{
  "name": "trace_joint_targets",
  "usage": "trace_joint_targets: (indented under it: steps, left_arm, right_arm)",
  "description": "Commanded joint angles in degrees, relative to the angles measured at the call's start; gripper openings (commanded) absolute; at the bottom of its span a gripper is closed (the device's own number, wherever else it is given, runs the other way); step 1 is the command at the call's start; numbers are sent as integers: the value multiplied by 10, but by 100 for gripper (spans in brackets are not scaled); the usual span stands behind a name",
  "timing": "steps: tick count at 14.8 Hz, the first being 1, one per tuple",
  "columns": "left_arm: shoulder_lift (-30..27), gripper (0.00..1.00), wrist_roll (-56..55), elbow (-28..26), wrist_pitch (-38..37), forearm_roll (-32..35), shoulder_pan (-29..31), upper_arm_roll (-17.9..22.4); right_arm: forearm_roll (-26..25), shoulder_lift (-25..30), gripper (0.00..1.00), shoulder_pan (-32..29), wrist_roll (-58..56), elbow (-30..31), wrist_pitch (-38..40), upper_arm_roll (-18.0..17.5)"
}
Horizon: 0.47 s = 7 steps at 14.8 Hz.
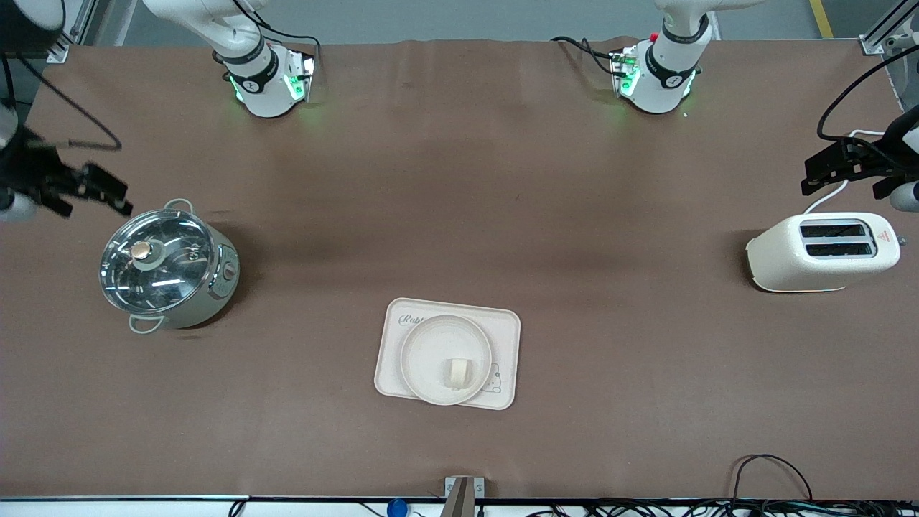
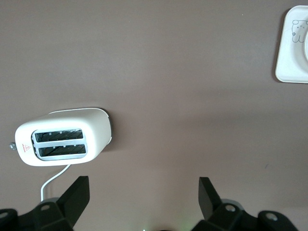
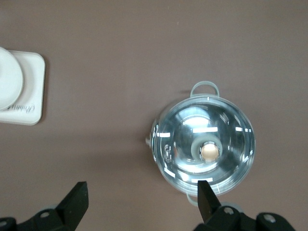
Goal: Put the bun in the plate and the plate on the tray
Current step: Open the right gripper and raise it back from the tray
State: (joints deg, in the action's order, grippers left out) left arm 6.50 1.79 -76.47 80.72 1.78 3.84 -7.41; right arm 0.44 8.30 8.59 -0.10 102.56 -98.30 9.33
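The small pale bun (image 1: 459,373) lies in the round cream plate (image 1: 429,350). The plate sits on the rectangular tray (image 1: 507,336), in the middle of the table near the front camera. My right gripper (image 1: 90,197) is open and empty, up in the air beside the pot at the right arm's end. My left gripper (image 1: 843,183) is open and empty, up in the air above the toaster at the left arm's end. The right wrist view (image 3: 143,199) shows part of the tray (image 3: 30,91) and plate (image 3: 8,77). The left wrist view (image 2: 144,197) shows a tray corner (image 2: 291,57).
A steel pot with a glass lid (image 1: 166,267) stands at the right arm's end; it also shows in the right wrist view (image 3: 204,149). A white two-slot toaster (image 1: 822,253) with a white cord stands at the left arm's end, also in the left wrist view (image 2: 62,137). Brown cloth covers the table.
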Motion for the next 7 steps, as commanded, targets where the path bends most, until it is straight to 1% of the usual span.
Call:
trace_joint_targets:
  steps: [1,5,7]
  left_arm:
    - [-9,100,8,1,-11,-10,-7,10]
    - [-10,100,7,0,-19,-9,-9,7]
    - [-8,100,4,1,-19,-9,-8,5]
  right_arm:
    - [-16,54,100,-2,12,49,22,-2]
    - [-21,52,100,5,6,34,23,-5]
    - [-36,26,100,11,10,-13,30,-7]
